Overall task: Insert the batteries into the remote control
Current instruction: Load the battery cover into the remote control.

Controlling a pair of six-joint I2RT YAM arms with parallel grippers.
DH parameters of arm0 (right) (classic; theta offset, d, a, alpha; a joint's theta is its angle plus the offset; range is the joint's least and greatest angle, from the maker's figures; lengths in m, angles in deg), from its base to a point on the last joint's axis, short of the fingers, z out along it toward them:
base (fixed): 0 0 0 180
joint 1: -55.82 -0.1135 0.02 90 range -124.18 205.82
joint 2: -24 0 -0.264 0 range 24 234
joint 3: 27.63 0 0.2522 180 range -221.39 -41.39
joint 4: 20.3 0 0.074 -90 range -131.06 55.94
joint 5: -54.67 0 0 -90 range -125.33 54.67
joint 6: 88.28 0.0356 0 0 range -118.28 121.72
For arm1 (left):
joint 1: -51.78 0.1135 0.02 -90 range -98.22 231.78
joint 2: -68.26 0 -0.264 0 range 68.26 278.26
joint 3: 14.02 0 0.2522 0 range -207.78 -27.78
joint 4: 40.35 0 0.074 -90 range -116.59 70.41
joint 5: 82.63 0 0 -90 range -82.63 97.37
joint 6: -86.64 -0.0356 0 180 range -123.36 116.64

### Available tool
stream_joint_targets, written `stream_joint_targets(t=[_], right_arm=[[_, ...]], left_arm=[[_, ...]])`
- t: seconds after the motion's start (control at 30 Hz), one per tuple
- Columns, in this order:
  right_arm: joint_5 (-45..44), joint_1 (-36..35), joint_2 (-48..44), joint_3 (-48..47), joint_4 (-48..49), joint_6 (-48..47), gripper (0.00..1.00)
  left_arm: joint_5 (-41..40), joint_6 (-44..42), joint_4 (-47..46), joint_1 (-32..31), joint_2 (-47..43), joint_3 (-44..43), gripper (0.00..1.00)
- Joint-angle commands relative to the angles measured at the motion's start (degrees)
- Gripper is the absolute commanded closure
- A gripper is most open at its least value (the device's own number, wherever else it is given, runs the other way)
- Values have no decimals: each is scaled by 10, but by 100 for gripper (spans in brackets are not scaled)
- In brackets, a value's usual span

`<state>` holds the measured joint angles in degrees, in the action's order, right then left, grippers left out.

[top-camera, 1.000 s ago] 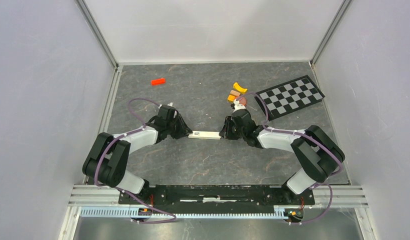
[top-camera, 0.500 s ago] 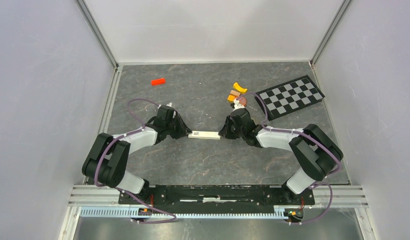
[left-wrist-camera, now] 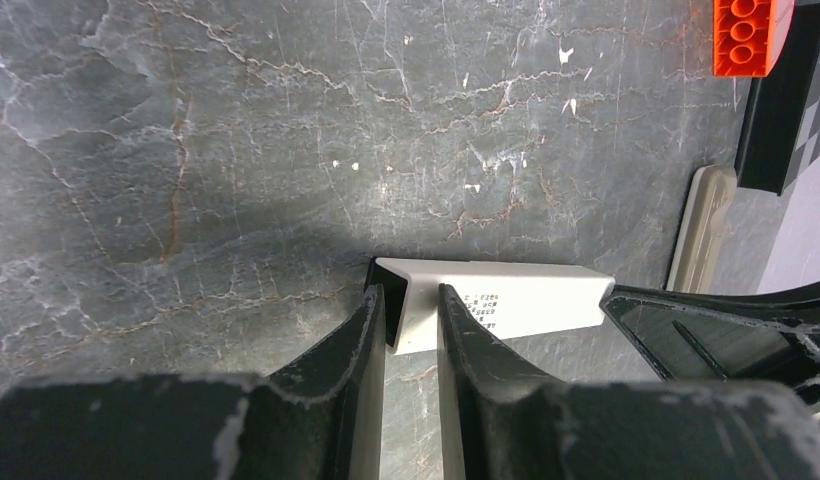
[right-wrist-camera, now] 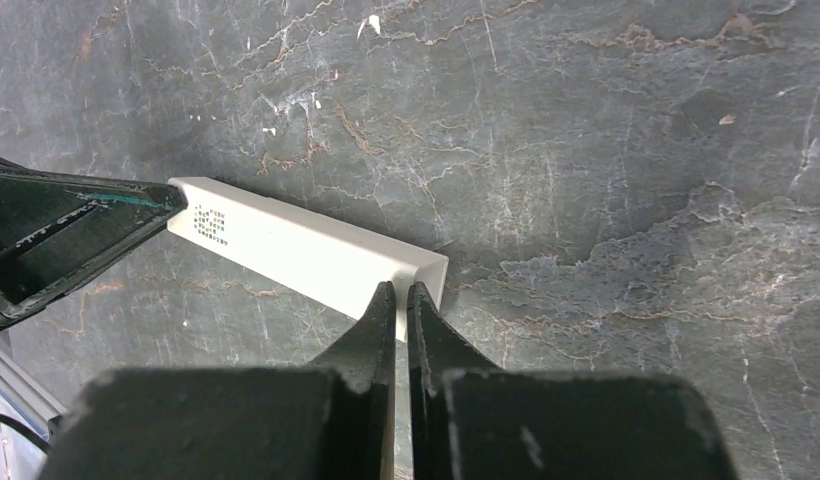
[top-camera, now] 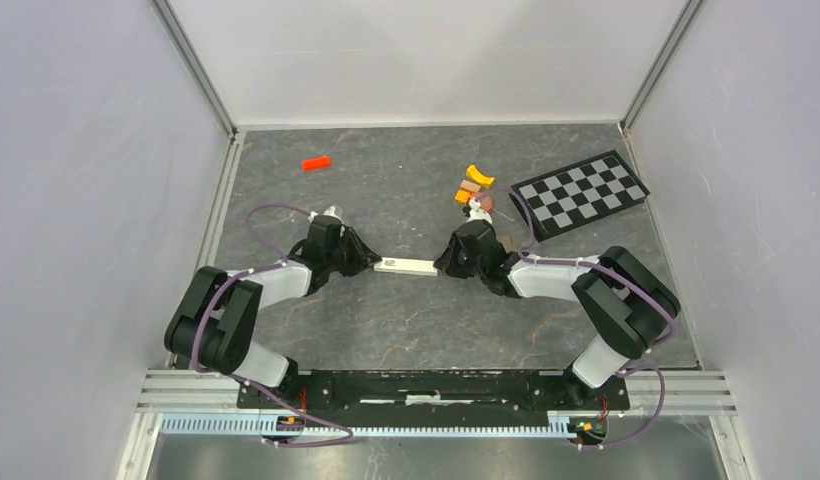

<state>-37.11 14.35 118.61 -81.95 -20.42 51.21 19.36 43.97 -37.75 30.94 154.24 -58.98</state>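
A plain white bar [top-camera: 406, 266] with a small printed label lies on the dark stone-patterned table between my two grippers. My left gripper [top-camera: 374, 262] is shut on its left, dark end; in the left wrist view the fingers [left-wrist-camera: 411, 320] pinch that end of the bar [left-wrist-camera: 526, 300]. My right gripper [top-camera: 441, 266] is shut on the thin wall at the right end, as the right wrist view [right-wrist-camera: 401, 305] shows on the bar [right-wrist-camera: 306, 250]. A slim tan piece [left-wrist-camera: 708, 225], perhaps the remote control's back, lies beyond the right gripper. The batteries are out of view.
A red-orange block [top-camera: 316, 162] lies at the far left. Yellow, tan and orange blocks [top-camera: 473, 182] sit behind the right gripper, beside a black-and-white checkerboard [top-camera: 581, 192]. An orange studded brick [left-wrist-camera: 751, 35] shows in the left wrist view. Walls enclose the table.
Both grippers and the white bar between them have shifted slightly to the left and away from the bases. Both grips on the bar have closed further.
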Motion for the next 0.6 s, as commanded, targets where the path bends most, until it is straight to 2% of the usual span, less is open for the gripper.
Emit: stream_joint_targets(t=[0.0,0.13,0.23,0.33,0.43,0.53,0.57], right_arm=[[33,-46,39,15,-55,1,92],[-23,-8,-19,7,-83,-69,74],[-27,8,-54,-4,-85,-134,60],[1,11,-59,-35,-92,-236,53],[34,11,-37,-79,-121,-337,38],[99,9,-26,-89,-100,-426,16],[118,6,-25,-90,-91,-449,12]], left_arm=[[12,13,86,-23,32,4,92],[-28,-18,169,-23,3,-70,81],[-66,-43,213,-24,-9,-120,63],[-91,-60,252,-19,-11,-159,50],[-106,-72,285,-12,-23,-196,40],[-137,-88,325,-9,-50,-228,28],[-148,-92,338,-9,-62,-236,22]])
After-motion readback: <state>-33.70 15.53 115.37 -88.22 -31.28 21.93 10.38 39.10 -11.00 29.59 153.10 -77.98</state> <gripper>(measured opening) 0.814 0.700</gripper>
